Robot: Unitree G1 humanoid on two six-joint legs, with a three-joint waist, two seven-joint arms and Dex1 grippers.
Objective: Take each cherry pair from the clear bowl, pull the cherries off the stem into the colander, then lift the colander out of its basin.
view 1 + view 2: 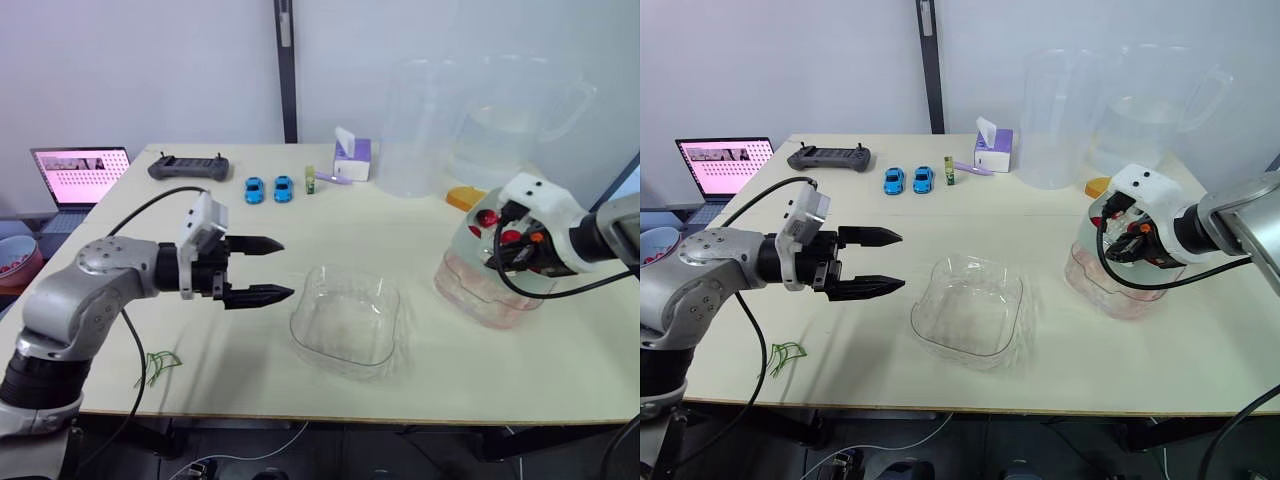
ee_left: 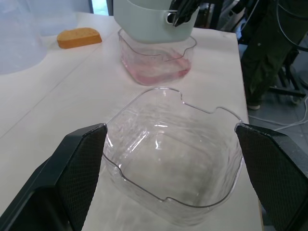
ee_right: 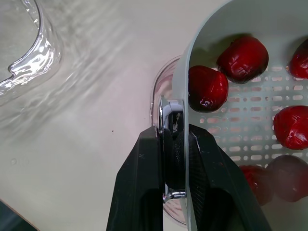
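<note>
Green stems (image 1: 158, 365) lie by the table's (image 1: 300, 215) front left edge, and your right gripper (image 3: 175, 130) has the colander (image 2: 144, 26).
Beyond the stems, your left gripper (image 1: 287, 268) hangs with its fingers spread wide, pointing at the clear bowl (image 1: 345, 320) near the middle of the front edge. Farther back, toward the right edge, your right gripper is clamped on the colander's wall, one finger inside and one outside. The colander holds red cherries (image 3: 207, 89) and is raised above the basin (image 2: 154, 67), which has pinkish water in it.
</note>
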